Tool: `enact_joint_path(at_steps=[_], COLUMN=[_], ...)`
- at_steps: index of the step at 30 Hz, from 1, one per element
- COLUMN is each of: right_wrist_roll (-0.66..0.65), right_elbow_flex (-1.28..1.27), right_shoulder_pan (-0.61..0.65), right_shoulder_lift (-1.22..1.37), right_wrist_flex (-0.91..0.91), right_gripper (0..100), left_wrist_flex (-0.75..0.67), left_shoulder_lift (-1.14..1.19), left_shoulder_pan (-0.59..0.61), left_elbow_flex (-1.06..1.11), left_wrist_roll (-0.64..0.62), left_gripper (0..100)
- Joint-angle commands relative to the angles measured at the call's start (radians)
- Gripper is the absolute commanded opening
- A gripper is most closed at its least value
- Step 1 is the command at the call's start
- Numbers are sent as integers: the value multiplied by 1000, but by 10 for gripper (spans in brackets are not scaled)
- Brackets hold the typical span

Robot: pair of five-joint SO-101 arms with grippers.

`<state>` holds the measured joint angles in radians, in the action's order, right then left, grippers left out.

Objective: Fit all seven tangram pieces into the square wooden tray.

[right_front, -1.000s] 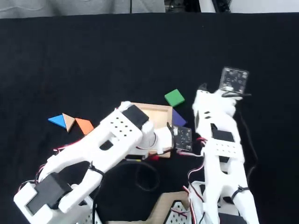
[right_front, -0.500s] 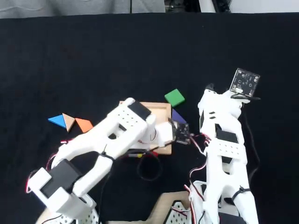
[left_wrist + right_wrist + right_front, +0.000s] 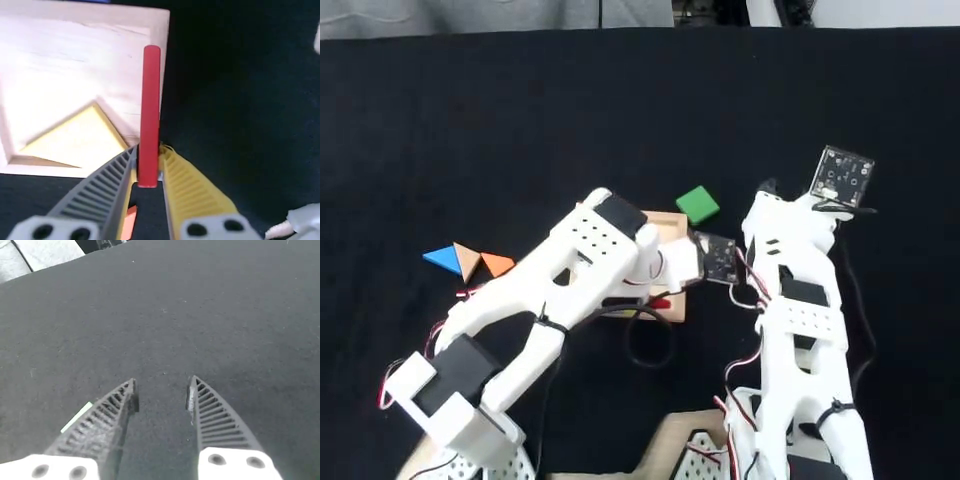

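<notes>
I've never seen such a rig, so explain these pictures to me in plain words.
These are two white robot arms side by side at a table under black cloth. The high view looks down from a fixed camera; each wrist view comes from a camera on one arm. The left jaws are shut on a red piece, edge-on over the rim of the wooden tray, where a yellow triangle lies. The right jaws are open over the cloth. A green square sits near the tray; a blue triangle, tan triangle and orange triangle lie farther off.
</notes>
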<state>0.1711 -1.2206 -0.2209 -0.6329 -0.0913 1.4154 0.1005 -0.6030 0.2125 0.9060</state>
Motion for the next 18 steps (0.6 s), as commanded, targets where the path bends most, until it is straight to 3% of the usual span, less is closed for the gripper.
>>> enact_joint_path(at_steps=[1, 18], right_wrist_roll=[8, 6], right_elbow_flex=[64, 64], right_shoulder_pan=[14, 34], right_shoulder_lift=[-4, -2], right_wrist_flex=[25, 25], right_gripper=[166, 166], left_wrist_flex=[-21, -28], left_shoulder_lift=[-5, 110], left_shoulder_pan=[24, -12], left_elbow_flex=[-59, -182], left_wrist_roll=[23, -3], left_gripper=[32, 32])
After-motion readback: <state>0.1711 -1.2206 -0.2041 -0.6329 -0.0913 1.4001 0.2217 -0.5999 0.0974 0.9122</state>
